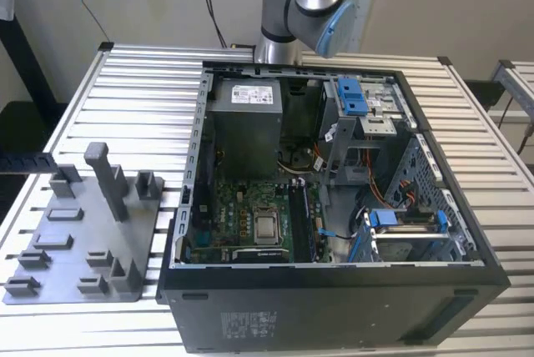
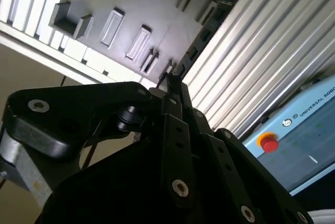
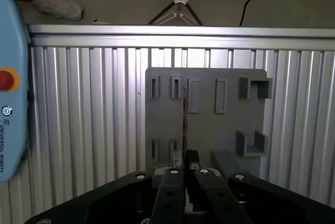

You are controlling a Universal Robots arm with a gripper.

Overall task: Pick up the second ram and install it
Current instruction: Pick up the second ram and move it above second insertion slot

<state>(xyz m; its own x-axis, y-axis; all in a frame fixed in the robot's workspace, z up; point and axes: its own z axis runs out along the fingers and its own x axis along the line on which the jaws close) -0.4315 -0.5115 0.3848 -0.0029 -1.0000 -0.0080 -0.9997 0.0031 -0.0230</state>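
Over the grey holder tray (image 3: 225, 119), the gripper (image 3: 184, 161) is pinching its fingers closed on the second ram (image 3: 184, 122), which is sticking out edge-on past the fingertips in both wrist views, while the open computer case (image 1: 334, 165) is sitting well apart on the slatted table (image 1: 142, 73).

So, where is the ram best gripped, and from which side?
By its two flat faces near one end, coming in along its length. The ram is thin, long and edge-on, and the gripper appears to hold it this way now.
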